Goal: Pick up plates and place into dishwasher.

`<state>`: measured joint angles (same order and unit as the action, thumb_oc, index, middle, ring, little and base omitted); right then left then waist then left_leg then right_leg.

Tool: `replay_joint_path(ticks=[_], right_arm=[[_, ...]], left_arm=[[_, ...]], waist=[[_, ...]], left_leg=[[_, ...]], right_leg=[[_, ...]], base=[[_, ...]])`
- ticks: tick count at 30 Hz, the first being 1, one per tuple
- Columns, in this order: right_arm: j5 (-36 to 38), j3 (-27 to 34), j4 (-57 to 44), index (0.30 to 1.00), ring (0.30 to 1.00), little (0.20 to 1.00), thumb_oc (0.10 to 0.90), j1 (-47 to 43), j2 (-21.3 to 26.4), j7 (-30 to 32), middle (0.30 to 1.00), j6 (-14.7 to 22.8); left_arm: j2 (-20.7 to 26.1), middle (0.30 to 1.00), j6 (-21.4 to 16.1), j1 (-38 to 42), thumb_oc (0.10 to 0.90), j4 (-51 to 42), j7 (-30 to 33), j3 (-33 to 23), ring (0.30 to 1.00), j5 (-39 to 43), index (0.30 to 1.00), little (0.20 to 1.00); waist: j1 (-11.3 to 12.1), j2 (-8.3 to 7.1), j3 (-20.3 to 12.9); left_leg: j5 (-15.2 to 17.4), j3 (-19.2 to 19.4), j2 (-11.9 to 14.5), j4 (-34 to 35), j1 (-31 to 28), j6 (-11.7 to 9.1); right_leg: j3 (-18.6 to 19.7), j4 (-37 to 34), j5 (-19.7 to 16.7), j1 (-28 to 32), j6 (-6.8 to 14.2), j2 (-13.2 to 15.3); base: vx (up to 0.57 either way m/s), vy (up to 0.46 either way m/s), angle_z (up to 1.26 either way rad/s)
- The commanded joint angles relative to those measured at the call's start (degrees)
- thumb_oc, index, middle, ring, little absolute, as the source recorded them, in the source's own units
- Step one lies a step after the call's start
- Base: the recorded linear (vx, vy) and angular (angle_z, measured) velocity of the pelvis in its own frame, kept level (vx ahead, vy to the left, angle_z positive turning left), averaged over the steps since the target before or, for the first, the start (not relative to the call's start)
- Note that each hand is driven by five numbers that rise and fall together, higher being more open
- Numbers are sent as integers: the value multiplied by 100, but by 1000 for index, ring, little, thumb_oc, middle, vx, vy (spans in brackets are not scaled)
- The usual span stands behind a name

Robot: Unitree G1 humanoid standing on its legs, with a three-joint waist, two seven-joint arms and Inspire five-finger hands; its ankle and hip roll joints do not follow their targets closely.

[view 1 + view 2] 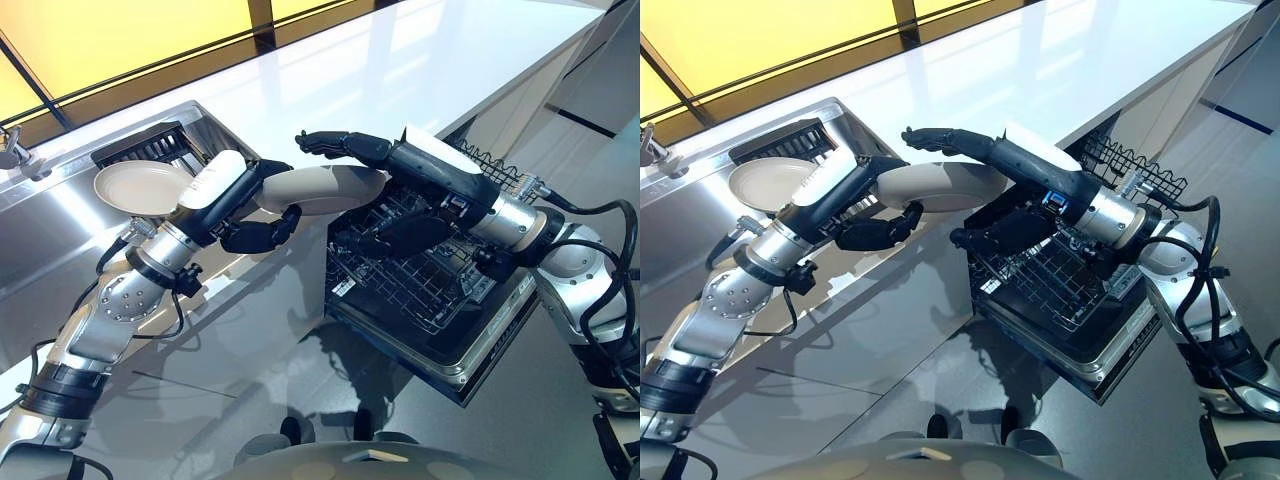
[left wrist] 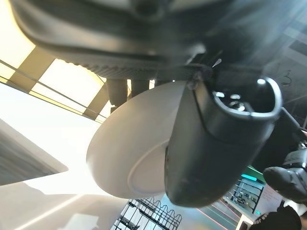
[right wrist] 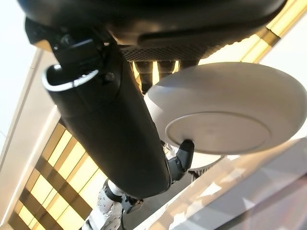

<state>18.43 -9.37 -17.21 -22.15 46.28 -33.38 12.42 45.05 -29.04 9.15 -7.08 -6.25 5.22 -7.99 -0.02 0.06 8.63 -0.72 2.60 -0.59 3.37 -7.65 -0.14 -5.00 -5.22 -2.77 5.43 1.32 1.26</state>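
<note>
Plate point(image 1: 320, 190) held in the left hand above the dishwasher rack point(image 1: 420, 270).
Left hand point(image 1: 258, 236) curls on one rim, right hand point(image 1: 335, 145) is open at the opposite rim; the rack lies just beyond, nearer the right arm.

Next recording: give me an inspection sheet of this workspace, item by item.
surface: white counter with a steel sink set in it
job's things: one plate held in the air by the left hand; second plate in the sink; dishwasher rack pulled out
clutter: dark drainer in the sink
hands: left hand pinches the held plate; right hand at its other edge, still open
cables: nothing seen loose
surroundings: faucet, yellow-lit windows
</note>
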Motion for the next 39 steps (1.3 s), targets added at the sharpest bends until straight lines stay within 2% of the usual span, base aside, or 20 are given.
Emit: replay_joint_path(ticks=[1,4,6,12,16,20,21,22,23,25,27,31,35,39], right_arm=[[397,6,-338,300,300,200,100,-609,65,242,300,59],[286,83,-236,300,300,200,100,-538,80,542,300,-57],[151,185,-221,300,300,200,100,-459,53,673,300,-31],[265,396,-189,300,300,200,100,-359,-96,992,300,-22],[173,439,-211,300,300,200,100,-277,-243,1211,300,13],[161,520,-153,300,300,200,100,-225,-396,1578,300,53],[204,555,-140,300,300,200,100,-213,-428,1645,300,48],[172,602,-102,300,300,200,100,-191,-484,1780,300,90],[140,630,-64,300,300,200,100,-192,-526,1914,300,133],[135,688,-20,300,300,200,100,-186,-635,2209,300,189],[-2,754,48,300,300,200,100,-180,-717,2457,300,253],[-691,917,321,300,300,200,100,-132,-698,3296,300,245],[-1072,1145,755,300,300,200,100,-40,-631,4087,300,267],[-1455,1467,1194,300,300,200,100,186,-615,4911,300,248]], left_arm=[[260,300,-697,909,100,-134,1000,47,300,77,300,200],[322,300,-1061,963,100,-244,1892,5,300,-750,300,200],[295,300,-1174,959,100,-300,2206,-44,300,-1053,300,200],[147,300,-1406,705,100,-485,2465,-307,300,-1430,300,200],[95,300,-1304,639,100,-571,2560,-330,300,-1601,300,200],[29,300,-1042,760,100,-477,2676,-260,300,-1492,300,200],[-1,484,-983,771,314,-457,2639,-251,484,-1423,484,414],[-52,594,-882,766,443,-441,2533,-252,594,-1269,594,543],[-109,900,-809,754,800,-406,2387,-245,900,-983,900,900],[-270,900,-573,655,800,-349,2153,-245,900,-623,900,900],[-378,900,-525,529,800,-316,2099,-287,900,-405,900,900],[-434,900,-237,384,800,-207,2241,-407,900,-289,900,900],[-380,900,202,378,800,-21,2302,-548,900,86,900,900],[-369,900,649,419,800,161,2408,-688,900,485,900,900]], waist=[[-4,-106,-643],[0,-95,-672],[8,-102,-669],[93,-161,-620],[131,-152,-602],[123,-95,-623],[121,-88,-622],[125,-87,-622],[129,-86,-623],[134,-92,-598],[150,-104,-548],[163,-116,-453],[88,-58,-476],[-6,18,-529]], left_leg=[[746,-180,-302,-605,223,151],[492,-184,-190,-186,159,57],[435,-190,-163,-130,172,13],[640,-257,-252,-606,340,41],[629,-300,-262,-594,345,83],[397,-309,-164,-193,283,1],[382,-315,-160,-182,287,-15],[400,-328,-167,-217,302,-25],[436,-338,-183,-266,313,-15],[555,-345,-243,-491,364,17],[704,-343,-320,-792,427,62],[906,-331,-409,-1215,527,116],[837,-295,-363,-935,385,158],[614,-259,-270,-431,234,133]], right_leg=[[-159,716,910,-4,18,-328],[-272,687,931,18,18,-363],[-324,667,937,27,14,-368],[-356,711,939,-17,-59,-325],[-355,731,933,-7,-65,-334],[-421,704,970,31,-46,-360],[-431,700,975,33,-44,-357],[-446,702,980,27,-42,-347],[-458,710,986,16,-41,-335],[-430,734,978,-15,-50,-307],[-380,751,958,-23,-62,-284],[-269,733,874,9,-62,-268],[-199,736,871,-3,-19,-310],[-180,759,915,-14,26,-346]], base=[[37,0,-1],[25,-12,5],[5,-25,10],[-5,-20,9],[0,0,0],[7,-3,2],[7,-2,6],[0,-2,5],[-8,-1,7],[-21,5,9],[-34,13,6],[-32,26,5],[-4,36,-5],[3,18,-7]])
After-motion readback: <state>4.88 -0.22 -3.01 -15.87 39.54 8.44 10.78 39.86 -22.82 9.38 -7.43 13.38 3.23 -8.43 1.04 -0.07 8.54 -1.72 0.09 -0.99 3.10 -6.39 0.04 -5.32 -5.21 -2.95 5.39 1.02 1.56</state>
